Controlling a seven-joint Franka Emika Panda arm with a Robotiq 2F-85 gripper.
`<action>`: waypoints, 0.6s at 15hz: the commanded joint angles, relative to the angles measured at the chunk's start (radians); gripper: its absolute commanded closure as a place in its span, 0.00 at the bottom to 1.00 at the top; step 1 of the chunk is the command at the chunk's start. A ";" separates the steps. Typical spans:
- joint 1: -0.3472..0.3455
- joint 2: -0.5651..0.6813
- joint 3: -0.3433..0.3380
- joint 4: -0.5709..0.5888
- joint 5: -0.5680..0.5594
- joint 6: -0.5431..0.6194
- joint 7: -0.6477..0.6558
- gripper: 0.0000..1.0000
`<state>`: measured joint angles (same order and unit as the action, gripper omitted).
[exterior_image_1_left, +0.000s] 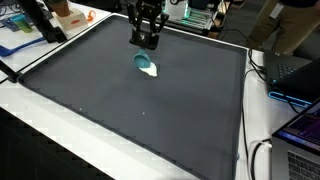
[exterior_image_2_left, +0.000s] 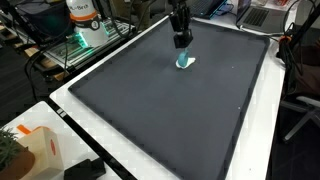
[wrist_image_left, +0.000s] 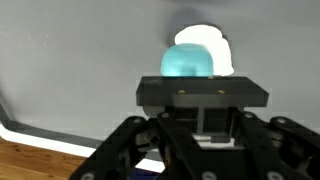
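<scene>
Gripper (exterior_image_1_left: 147, 44) hovers over the mat (exterior_image_1_left: 130, 110). Roundish teal object (exterior_image_1_left: 147, 66) is held in the gripper, clear of the mat. Can't tell whether the jaws are spread.

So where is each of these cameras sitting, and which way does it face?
Exterior view: raised past one edge, facing across the dark mat; pincer holding the teal object.
Exterior view: raised off a corner, facing along the mat; pincer shows.
Wrist view: on the arm, facing the mat past the pincer.
All share the object.
</scene>
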<state>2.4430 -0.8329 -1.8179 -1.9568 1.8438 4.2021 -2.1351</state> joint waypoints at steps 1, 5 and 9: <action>-0.014 -0.111 -0.057 0.037 -0.004 0.036 0.051 0.78; -0.149 -0.051 0.160 0.006 0.139 0.048 0.072 0.78; -0.236 0.119 0.327 -0.205 0.275 0.018 0.019 0.78</action>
<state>2.2608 -0.8403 -1.5914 -2.0084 2.0519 4.2200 -2.1169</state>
